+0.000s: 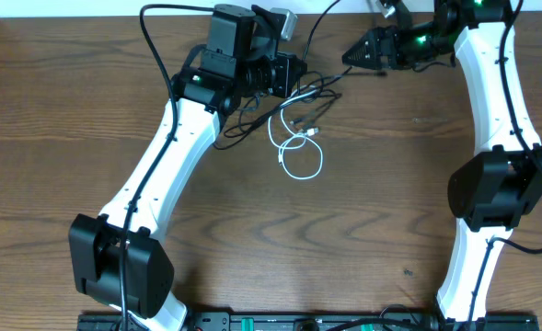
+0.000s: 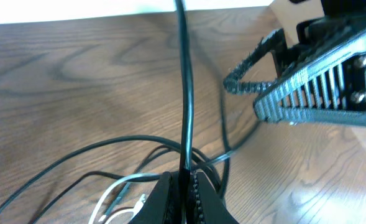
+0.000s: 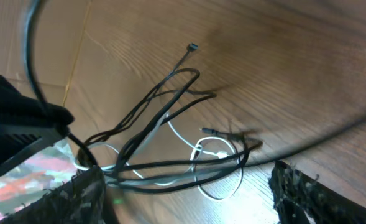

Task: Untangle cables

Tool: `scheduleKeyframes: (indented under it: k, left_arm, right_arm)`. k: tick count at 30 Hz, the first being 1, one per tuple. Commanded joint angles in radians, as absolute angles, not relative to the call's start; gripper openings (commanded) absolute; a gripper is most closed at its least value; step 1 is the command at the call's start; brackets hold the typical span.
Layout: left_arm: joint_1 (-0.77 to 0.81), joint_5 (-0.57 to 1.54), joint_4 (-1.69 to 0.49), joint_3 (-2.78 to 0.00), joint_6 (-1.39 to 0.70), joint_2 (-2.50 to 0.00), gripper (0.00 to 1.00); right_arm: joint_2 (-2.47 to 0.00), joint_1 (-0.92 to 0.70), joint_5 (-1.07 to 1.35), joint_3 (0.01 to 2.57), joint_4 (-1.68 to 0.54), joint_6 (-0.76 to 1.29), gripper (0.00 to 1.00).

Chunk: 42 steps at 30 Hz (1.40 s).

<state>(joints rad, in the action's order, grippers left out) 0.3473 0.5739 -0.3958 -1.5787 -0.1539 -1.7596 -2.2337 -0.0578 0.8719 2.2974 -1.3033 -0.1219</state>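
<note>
overhead view, item list. worktop (image 1: 86, 138): brown wood grain, carrying both cables near the middle of its far edge.

black cable (image 1: 318, 95): thin, long, heaped in loose overlapping loops close to the far edge, between the two arms. one run rose steeply from the heap towards the far edge; in the left wrist view this run (image 2: 184, 93) stood nearly upright above the fingers (image 2: 163, 199). one small plug end (image 3: 192, 46) lay free on the wood, apart from the heap.

white cable (image 1: 300, 156): shorter, one open loop lying on the side of the heap towards the worktop's middle, its upper part threaded under and among the black loops. in the right wrist view the white cable (image 3: 184, 138) crossed beneath the black strands (image 3: 146, 111).

left gripper (image 1: 291, 75): at the heap's left side, jaws clenched tight on the black cable, the cord pinched between the ribbed pads and leaving them upward.

right gripper (image 1: 351, 57): to the right of the heap, just off the far edge side, raised off the wood, jaws spread wide, nothing between them. its two fingers (image 3: 77, 199) framed the heap from above in the right wrist view, touching neither cable.
</note>
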Motion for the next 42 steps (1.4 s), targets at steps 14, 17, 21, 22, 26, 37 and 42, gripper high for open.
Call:
scheduleKeyframes:
  k: [14, 17, 21, 22, 26, 37, 42]
  left_arm:
    - [0.339, 0.711, -0.356, -1.617, -0.212, -1.624, 0.08]
    - [0.328, 0.711, -0.356, -1.617, -0.212, -1.591, 0.08]
    - [0.303, 0.711, -0.356, -1.617, -0.212, -1.551, 0.08]
    - [0.294, 0.711, -0.353, -1.617, -0.212, -1.542, 0.07]
    - [0.213, 0.711, -0.323, -1.617, -0.231, -1.496, 0.07]
    - [0.023, 0.726, -0.262, -1.617, -0.317, -1.42, 0.07]
    - [-0.005, 0.726, -0.273, -1.617, -0.316, -1.42, 0.07]
  right_arm:
    - [-2.254, -0.192, 0.416, 2.307, -1.188, 0.239, 0.75]
    - [-2.28, -0.189, 0.405, 2.307, -1.19, 0.27, 0.72]
    - [-2.318, -0.186, 0.338, 2.307, -1.193, 0.295, 0.7]
    - [-2.328, -0.184, 0.317, 2.307, -1.195, 0.303, 0.69]
    - [-2.357, -0.163, 0.258, 2.306, -1.199, 0.315, 0.69]
    - [-2.36, -0.076, 0.054, 2.294, -1.255, 0.317, 0.61]
    - [-2.36, -0.043, 0.109, 2.294, -1.28, 0.233, 0.59]
